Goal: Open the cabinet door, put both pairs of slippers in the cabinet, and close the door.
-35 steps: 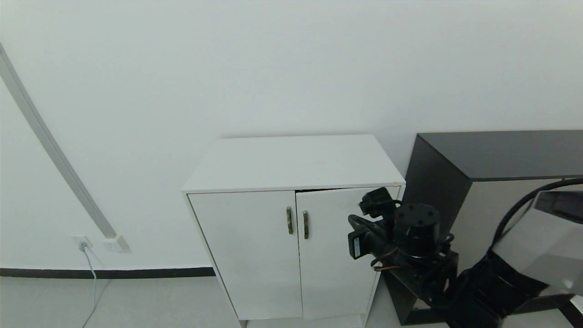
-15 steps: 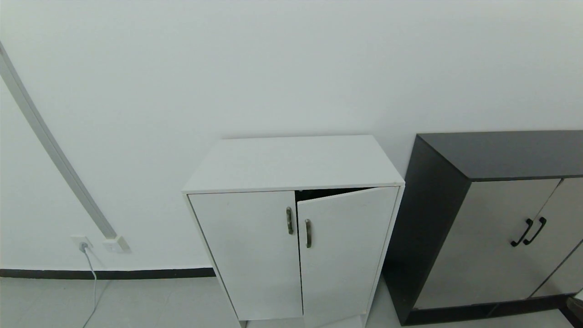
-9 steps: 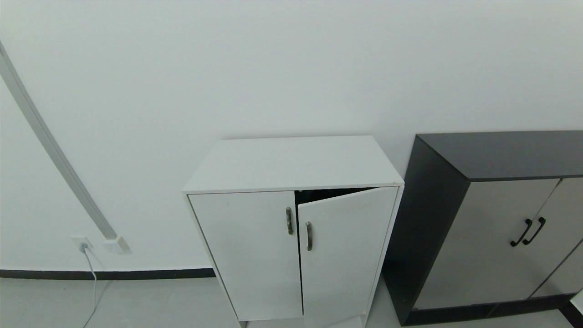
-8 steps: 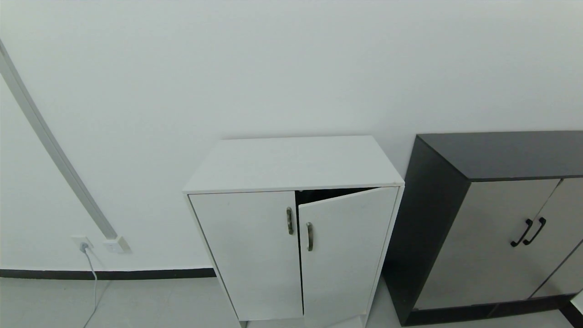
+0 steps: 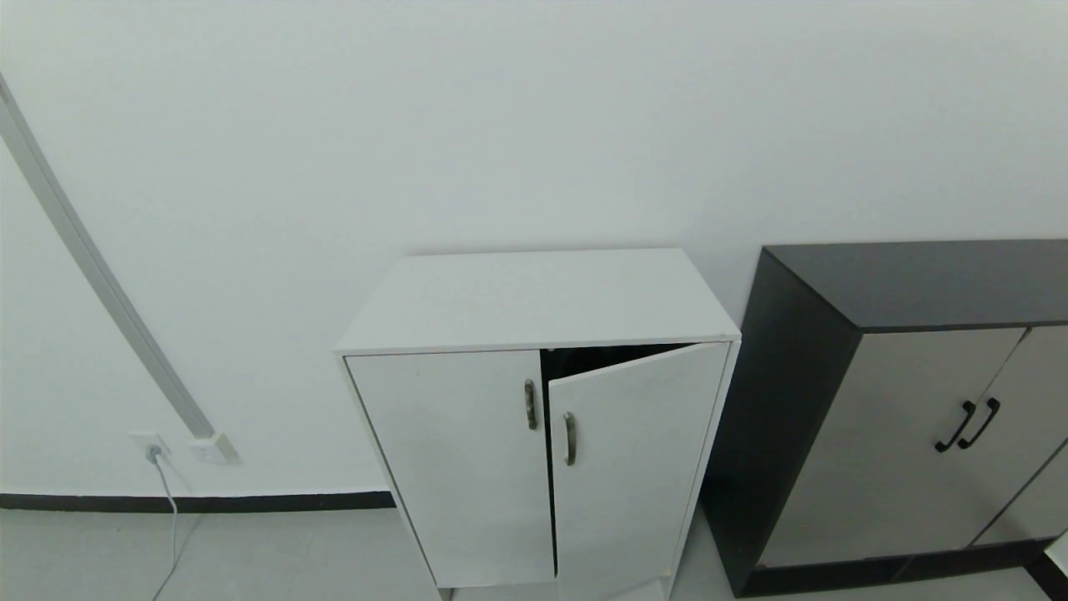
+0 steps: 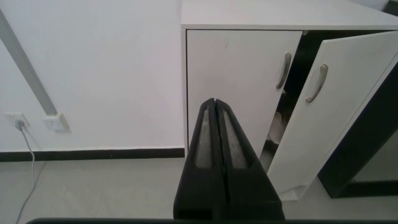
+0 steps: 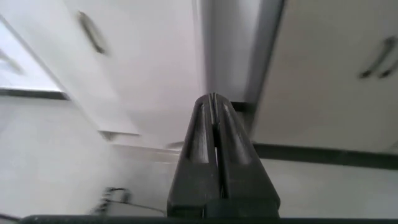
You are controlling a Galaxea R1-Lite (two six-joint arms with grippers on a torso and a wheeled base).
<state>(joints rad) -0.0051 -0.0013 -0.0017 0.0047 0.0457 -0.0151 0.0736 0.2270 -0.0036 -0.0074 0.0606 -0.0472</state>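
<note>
Since the earlier frames the right arm has gone from in front of the white cabinet (image 5: 534,300), and the right door (image 5: 634,451) has swung a little more toward us. This door now stands ajar, its handle edge nearer than the closed left door (image 5: 450,451), and a dark gap shows at its top. Through the gap we see something pale (image 6: 277,124) inside, but we cannot tell what it is. The left gripper (image 6: 214,102) hangs in front of the cabinet, apart from it, with its fingers pressed together on nothing. The right gripper (image 7: 214,98) is also clenched and empty, well above the floor (image 7: 62,162). Just to the right stands a black cabinet (image 5: 876,284) with closed doors. On the far wall (image 5: 534,125), to the left, is a socket (image 5: 150,446) with a cable (image 5: 171,517).
</note>
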